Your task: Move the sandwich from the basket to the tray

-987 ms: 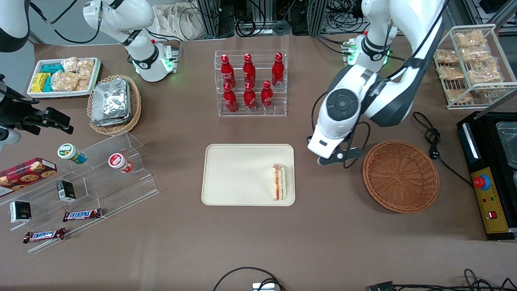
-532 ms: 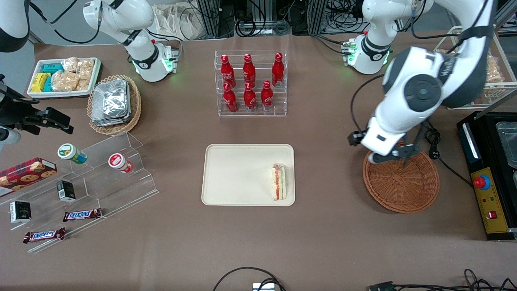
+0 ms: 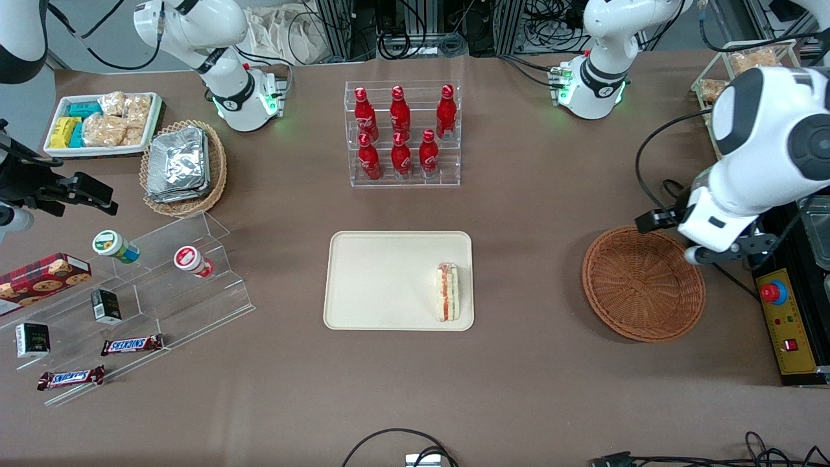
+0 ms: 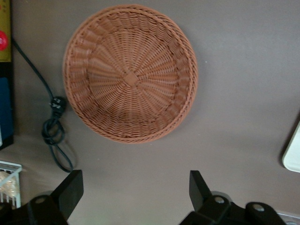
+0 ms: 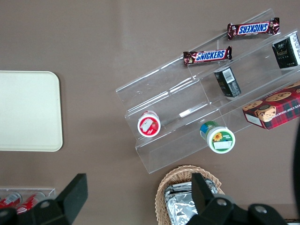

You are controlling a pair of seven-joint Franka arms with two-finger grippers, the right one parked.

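The sandwich (image 3: 447, 292), pale bread with red and green filling, lies on the cream tray (image 3: 382, 280) near the tray's edge toward the working arm. The reddish-brown wicker basket (image 3: 642, 283) holds nothing; it also shows in the left wrist view (image 4: 130, 72). My left gripper (image 3: 703, 250) hangs high over the table beside the basket's rim, toward the working arm's end. In the left wrist view the gripper (image 4: 134, 187) is open with nothing between its black fingers (image 4: 69, 190). A corner of the tray (image 4: 294, 154) shows there too.
A black cable with a plug (image 3: 694, 227) lies by the basket. A black control box with a red button (image 3: 781, 298) stands at the working arm's end. A rack of red bottles (image 3: 402, 133) stands farther from the camera than the tray. A wire rack of snacks (image 3: 746, 71) stands near the working arm's base.
My left gripper has swung away from the tray, passed over the basket and now hangs past the basket's rim toward the working arm's end. The sandwich has stayed on the tray.
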